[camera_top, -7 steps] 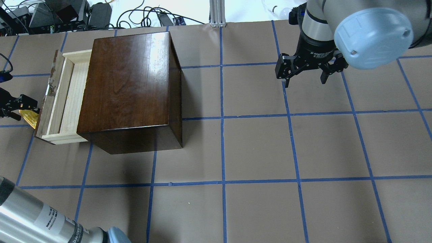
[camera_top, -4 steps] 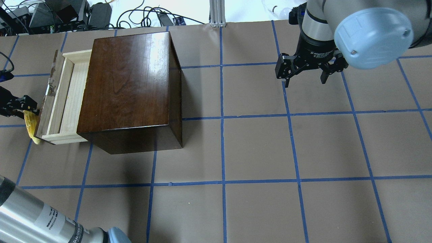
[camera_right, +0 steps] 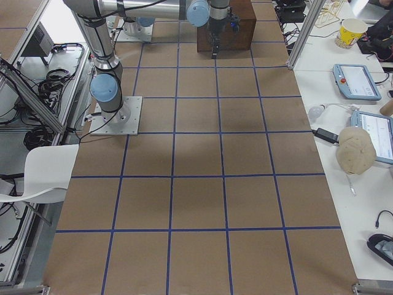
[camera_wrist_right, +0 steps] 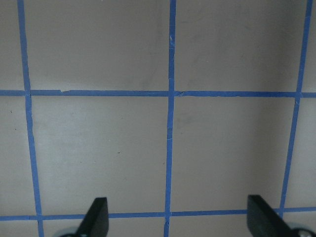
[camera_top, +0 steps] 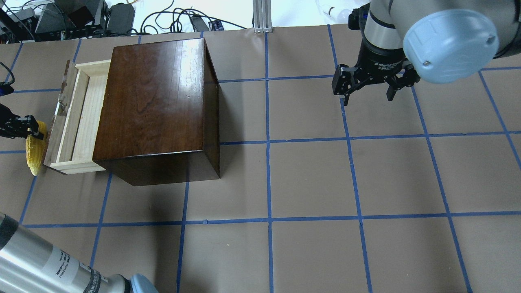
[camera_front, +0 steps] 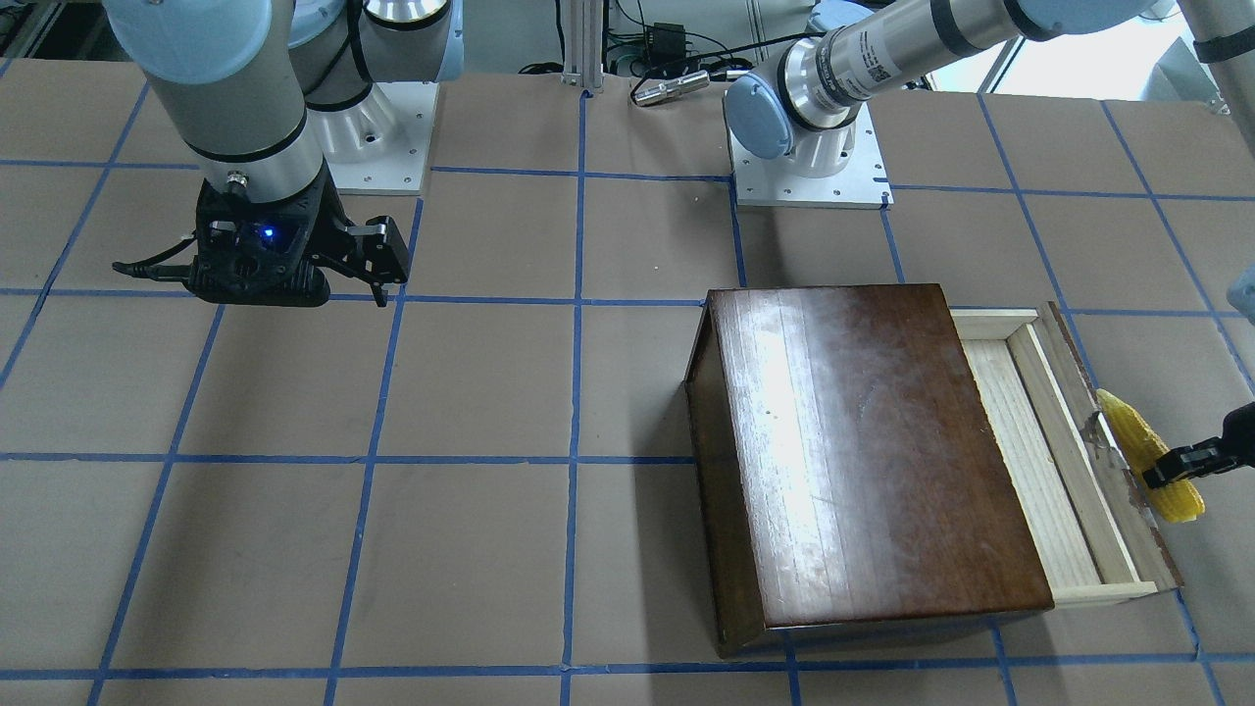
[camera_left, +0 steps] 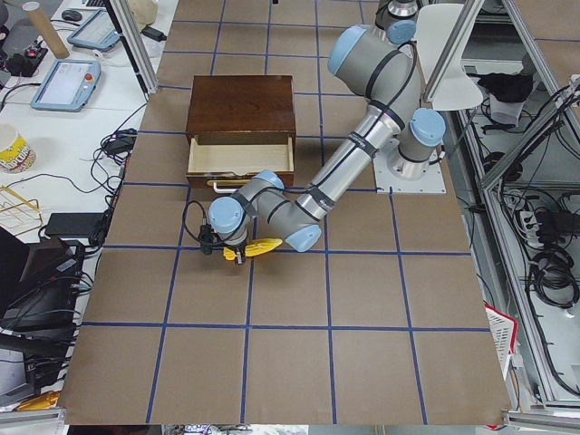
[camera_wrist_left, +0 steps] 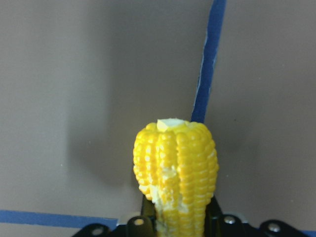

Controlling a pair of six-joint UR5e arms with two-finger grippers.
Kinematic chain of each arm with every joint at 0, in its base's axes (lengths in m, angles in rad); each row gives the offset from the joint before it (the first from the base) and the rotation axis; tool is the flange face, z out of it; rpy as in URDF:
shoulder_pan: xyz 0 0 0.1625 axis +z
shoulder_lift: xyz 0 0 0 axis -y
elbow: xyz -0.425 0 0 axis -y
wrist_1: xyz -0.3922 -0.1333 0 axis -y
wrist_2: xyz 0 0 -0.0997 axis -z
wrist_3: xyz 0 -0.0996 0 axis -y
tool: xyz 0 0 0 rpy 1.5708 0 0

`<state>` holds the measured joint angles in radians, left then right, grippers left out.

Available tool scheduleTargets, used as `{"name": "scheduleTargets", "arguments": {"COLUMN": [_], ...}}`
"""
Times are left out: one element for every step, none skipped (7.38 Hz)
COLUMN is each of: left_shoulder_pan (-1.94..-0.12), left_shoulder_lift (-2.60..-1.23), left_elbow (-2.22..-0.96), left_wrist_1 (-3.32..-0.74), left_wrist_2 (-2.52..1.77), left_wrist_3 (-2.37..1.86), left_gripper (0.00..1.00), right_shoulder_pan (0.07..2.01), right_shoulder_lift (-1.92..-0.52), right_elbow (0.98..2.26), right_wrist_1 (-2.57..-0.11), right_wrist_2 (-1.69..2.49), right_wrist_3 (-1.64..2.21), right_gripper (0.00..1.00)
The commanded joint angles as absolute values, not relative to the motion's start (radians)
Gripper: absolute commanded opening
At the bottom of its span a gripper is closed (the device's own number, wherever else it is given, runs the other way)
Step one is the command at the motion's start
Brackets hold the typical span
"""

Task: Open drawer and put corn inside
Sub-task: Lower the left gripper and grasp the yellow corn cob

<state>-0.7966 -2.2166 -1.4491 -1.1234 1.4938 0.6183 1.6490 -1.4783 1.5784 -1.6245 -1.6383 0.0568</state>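
The glossy dark-brown box (camera_top: 156, 101) stands at the table's left. Its drawer (camera_top: 77, 118) of pale wood is pulled out to the left, and what shows of the tray is bare. It also shows in the front-facing view (camera_front: 1039, 441). My left gripper (camera_top: 28, 128) is shut on the yellow corn (camera_top: 34, 152), held just outside the drawer's dark front panel. The corn stands at the bottom middle of the left wrist view (camera_wrist_left: 175, 168) and shows in the front-facing view (camera_front: 1142, 446). My right gripper (camera_top: 367, 99) is open and empty, far to the right of the box.
The brown table cover (camera_top: 309, 179) carries a grid of blue tape lines. Cables and electronics (camera_top: 61, 18) lie beyond the far edge. The right arm's elbow (camera_top: 447, 40) hangs over the far right corner. The left arm's forearm (camera_top: 49, 264) crosses the near left corner.
My left gripper has drawn a little left, away from the drawer front. The corn in it has shifted a little but is still against the panel. The right arm has not moved.
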Motion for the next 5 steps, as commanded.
{"name": "scheduleTargets", "arguments": {"left_shoulder_pan": [-0.805, -0.810, -0.816, -0.828, -0.830], "left_shoulder_lift": [-2.182, -2.160, -2.133, -2.105, -2.080], "left_elbow": [-1.445, -1.445, -1.442, -1.431, -1.410], "left_wrist_1": [-1.138, -1.146, -1.178, -1.207, -1.251], "left_wrist_2": [1.523, 1.528, 1.528, 1.535, 1.536], "left_wrist_3": [0.621, 0.627, 0.627, 0.626, 0.626], "left_gripper": [0.00, 0.00, 0.00, 0.00, 0.00], "right_shoulder_pan": [1.649, 1.649, 1.649, 1.649, 1.649], "right_shoulder_lift": [-1.479, -1.479, -1.479, -1.479, -1.479], "right_elbow": [1.578, 1.578, 1.578, 1.578, 1.578], "right_wrist_1": [-1.624, -1.626, -1.625, -1.624, -1.624], "right_wrist_2": [-1.638, -1.638, -1.638, -1.638, -1.638], "right_wrist_3": [0.057, 0.057, 0.057, 0.057, 0.057], "right_gripper": [1.00, 1.00, 1.00, 1.00, 1.00]}}
